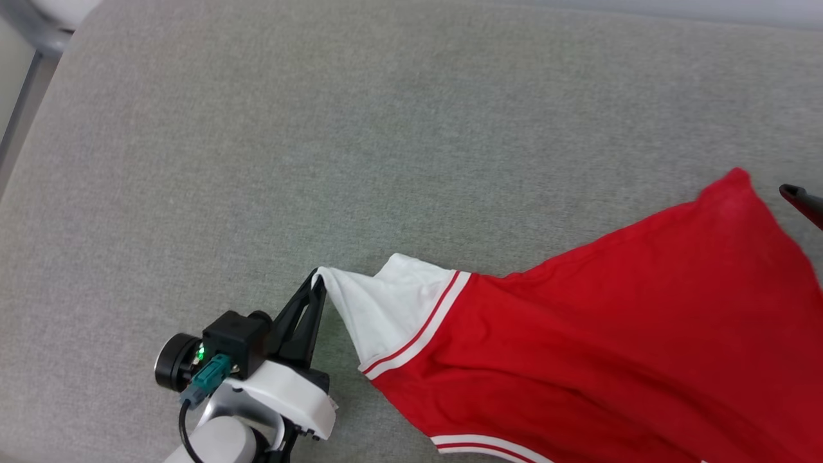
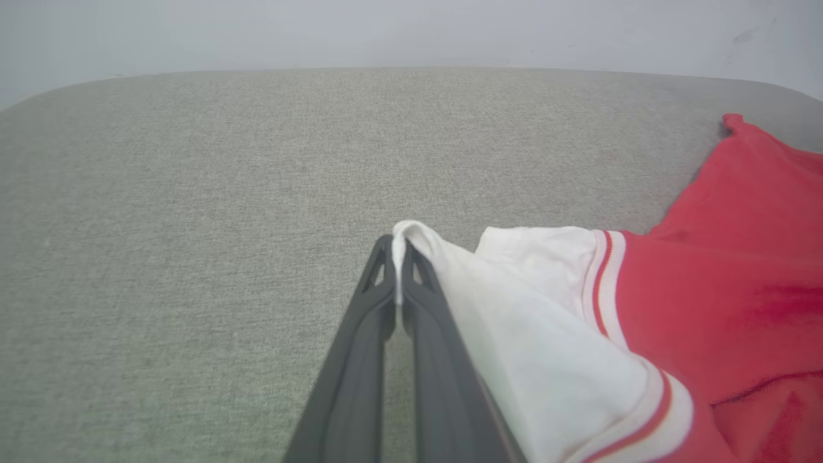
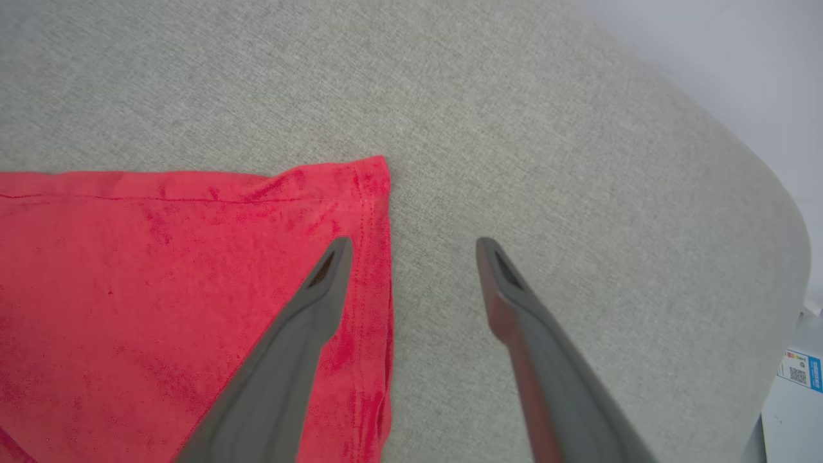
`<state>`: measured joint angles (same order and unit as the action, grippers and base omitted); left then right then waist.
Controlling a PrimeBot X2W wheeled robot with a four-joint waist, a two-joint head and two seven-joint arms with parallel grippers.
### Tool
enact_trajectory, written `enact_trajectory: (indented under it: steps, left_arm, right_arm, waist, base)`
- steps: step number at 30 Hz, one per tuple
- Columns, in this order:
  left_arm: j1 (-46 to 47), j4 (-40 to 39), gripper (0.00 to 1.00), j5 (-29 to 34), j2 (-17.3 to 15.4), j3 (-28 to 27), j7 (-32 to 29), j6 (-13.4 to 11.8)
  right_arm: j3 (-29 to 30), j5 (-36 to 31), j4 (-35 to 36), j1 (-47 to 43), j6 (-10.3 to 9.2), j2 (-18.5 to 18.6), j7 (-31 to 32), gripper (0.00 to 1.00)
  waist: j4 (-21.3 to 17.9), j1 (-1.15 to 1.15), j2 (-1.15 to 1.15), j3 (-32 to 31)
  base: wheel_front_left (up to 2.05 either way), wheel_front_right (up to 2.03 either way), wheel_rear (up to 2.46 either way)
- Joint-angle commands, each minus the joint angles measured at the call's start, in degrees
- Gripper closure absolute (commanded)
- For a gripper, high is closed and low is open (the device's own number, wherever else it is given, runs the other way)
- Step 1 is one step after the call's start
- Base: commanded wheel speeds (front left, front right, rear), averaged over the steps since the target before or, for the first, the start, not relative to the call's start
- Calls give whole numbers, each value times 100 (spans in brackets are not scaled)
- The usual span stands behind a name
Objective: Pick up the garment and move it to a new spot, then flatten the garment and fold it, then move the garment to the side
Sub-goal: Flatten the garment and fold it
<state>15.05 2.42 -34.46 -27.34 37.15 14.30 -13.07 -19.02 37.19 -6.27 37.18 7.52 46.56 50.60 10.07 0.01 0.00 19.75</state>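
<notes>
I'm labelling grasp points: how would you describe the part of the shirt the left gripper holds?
On the grey surface, the garment spreads in from the right. Its left end is a sleeve drawn to a point in the shut left gripper. It is white with striped trim, unlike the red corner by the open right gripper.

Surface (image 1: 257, 161) free L (garment (image 1: 611, 321) R, flat-ish?)

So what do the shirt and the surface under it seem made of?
The garment: soft matte knit, perhaps cotton or polyester; it drapes, creases, and shows stitched hems. The surface: matte grey woven upholstery cloth, its fine flecked weave visible.
</notes>
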Motion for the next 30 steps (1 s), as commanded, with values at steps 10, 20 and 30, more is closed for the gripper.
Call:
enact_trajectory:
  steps: [10,20,30]
  left_arm:
    - [340,148,100,150,259,38,61,141]
    - [349,293,100,166,320,-11,86,214]
    - [91,323,100,173,142,-79,91,183]
  right_arm:
    - [-781,-97,-1399,703,-5,-444,-207,0]
    - [-1625,140,-1878,528,3,-430,-515,100]
    - [-1872,357,-1880,1018,-7,-325,-2012,100]
  waist:
    - [338,-1,0,465]
    - [282,-1,0,435]
    - [-61,-1,0,-268]
  base:
    - [0,0,0]
    - [0,0,0]
    - [0,0,0]
